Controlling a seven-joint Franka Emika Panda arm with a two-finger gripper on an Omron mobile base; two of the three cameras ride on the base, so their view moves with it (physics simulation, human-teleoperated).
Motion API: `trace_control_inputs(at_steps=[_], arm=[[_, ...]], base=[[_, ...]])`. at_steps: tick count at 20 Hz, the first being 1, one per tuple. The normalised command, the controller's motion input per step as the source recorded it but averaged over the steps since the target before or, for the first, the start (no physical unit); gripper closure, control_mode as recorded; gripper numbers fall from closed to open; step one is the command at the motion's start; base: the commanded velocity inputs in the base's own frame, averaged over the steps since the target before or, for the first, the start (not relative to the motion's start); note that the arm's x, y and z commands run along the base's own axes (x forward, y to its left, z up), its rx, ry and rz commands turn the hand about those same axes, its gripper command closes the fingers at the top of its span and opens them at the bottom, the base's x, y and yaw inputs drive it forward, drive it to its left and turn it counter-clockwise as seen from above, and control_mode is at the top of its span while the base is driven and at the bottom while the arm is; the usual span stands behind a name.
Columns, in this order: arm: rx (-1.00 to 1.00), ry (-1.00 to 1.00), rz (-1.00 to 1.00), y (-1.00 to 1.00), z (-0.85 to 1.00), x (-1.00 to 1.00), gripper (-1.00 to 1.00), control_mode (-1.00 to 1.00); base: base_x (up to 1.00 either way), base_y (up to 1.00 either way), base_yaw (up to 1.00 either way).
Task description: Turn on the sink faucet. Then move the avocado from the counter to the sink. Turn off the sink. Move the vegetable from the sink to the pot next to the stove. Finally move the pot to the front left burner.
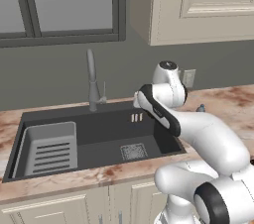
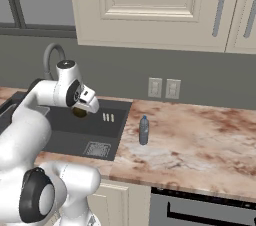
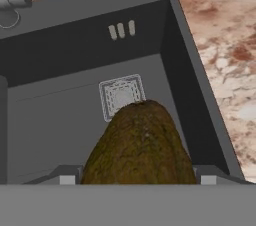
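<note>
From the left, the faucet (image 1: pixel 92 80) stands behind the sink (image 1: pixel 30 114), with the slotted tray (image 1: pixel 50 148) at the basin's left end and the square drain (image 1: pixel 133 151) further right. Over the basin's right half hangs the gripper (image 3: pixel 135 180), its fingers (image 3: pixel 67 176) set wide on either side of the avocado (image 3: pixel 140 145) and pinching it across its middle; seen from the right base camera, the fruit (image 2: pixel 79 112) peeks out just below the hand, above the sink and not yet resting in it. The avocado looks light, firm and rounded, with a rough skin, so it probably will not slip, though a hold off its widest part could let it roll out. Right of the sink lies the counter (image 2: pixel 200 135), with a small bottle (image 2: pixel 144 130) on it.
</note>
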Motion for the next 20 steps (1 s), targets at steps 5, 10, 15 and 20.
trace_control_inputs(at_steps=[5, 10, 15, 20], arm=[[0.00, 0.00, 0.00, 0.00, 0.00, 0.00, 1.00, -1.00], [0.00, -0.04, -0.01, 0.00, 0.00, -0.12, 1.00, -1.00], [0.00, -0.01, -0.03, -0.03, 0.00, -0.10, 1.00, 1.00], [0.00, 0.00, 0.00, 0.00, 0.00, 0.00, 1.00, 1.00]], base=[[0.00, 0.00, 0.00], [0.00, 0.00, 0.00], [-0.32, -0.02, -0.31], [-0.31, -0.08, -0.56]])
